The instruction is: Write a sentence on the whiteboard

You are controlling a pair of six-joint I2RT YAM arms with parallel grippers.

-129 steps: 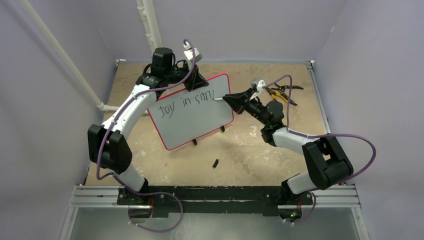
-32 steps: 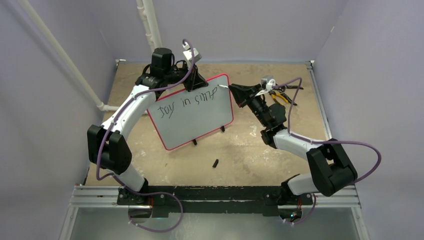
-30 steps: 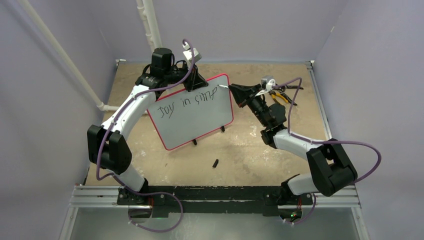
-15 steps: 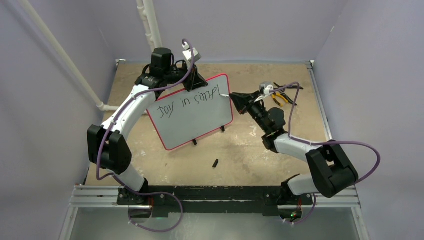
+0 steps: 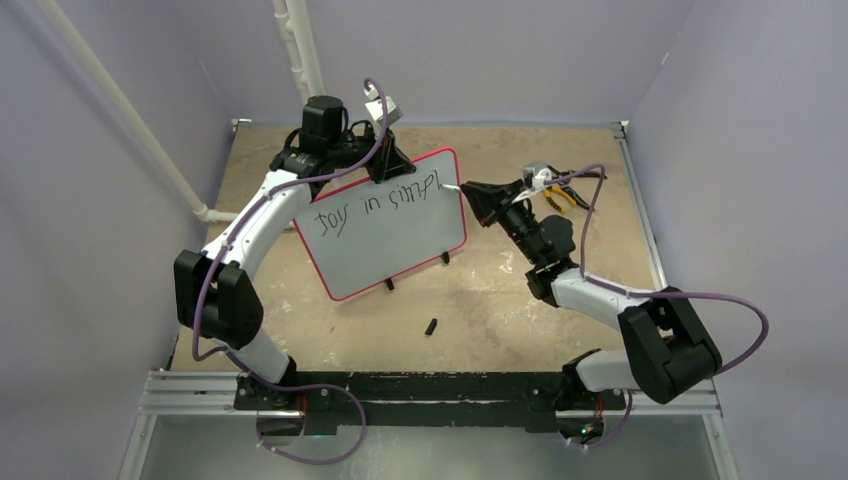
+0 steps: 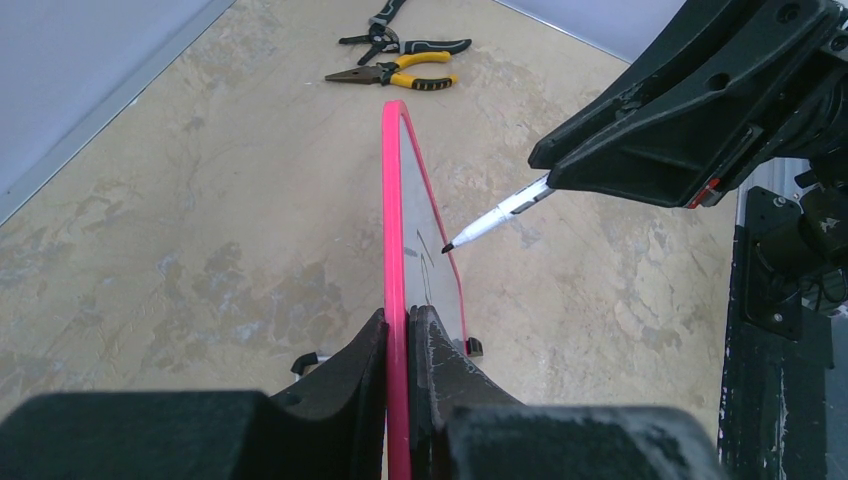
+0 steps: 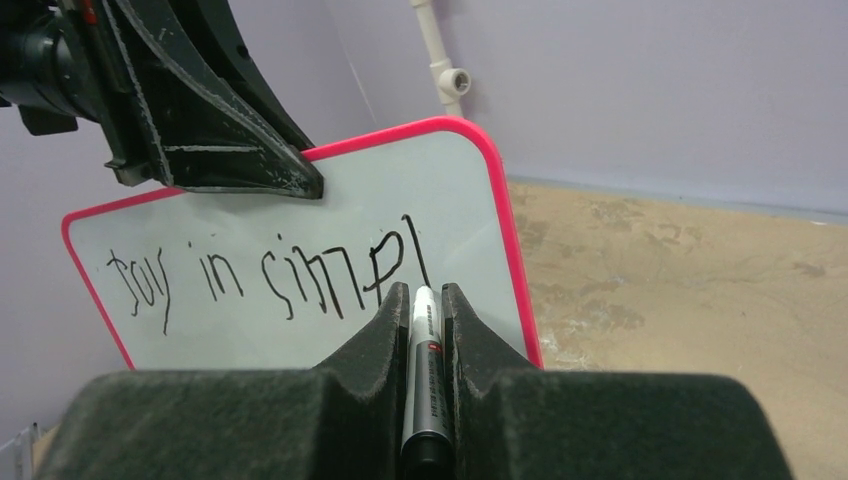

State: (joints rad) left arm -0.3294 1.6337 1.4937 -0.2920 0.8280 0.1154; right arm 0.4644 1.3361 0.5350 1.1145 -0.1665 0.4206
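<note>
A small black cap (image 5: 432, 326) lies on the desk (image 5: 480, 300) nearest the bases. Behind it stands the whiteboard (image 5: 395, 245), its pink top rim clenched in the left tool (image 6: 400, 318). The right tool (image 7: 425, 292) grasps a black marker (image 7: 424, 335), tip near the right rim. The sentence (image 7: 270, 275) reads "Joy in simpl" — probably an "e" comes next, and it needs a small stroke because little room remains. Pliers (image 5: 555, 195) lie farthest.

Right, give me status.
Left tool shut on red-rimmed white whiteboard, held standing. Right tool shut on white marker, tip by last letter. Black handwriting reads "Joy in simpl". Yellow-handled pliers aside, clear.
</note>
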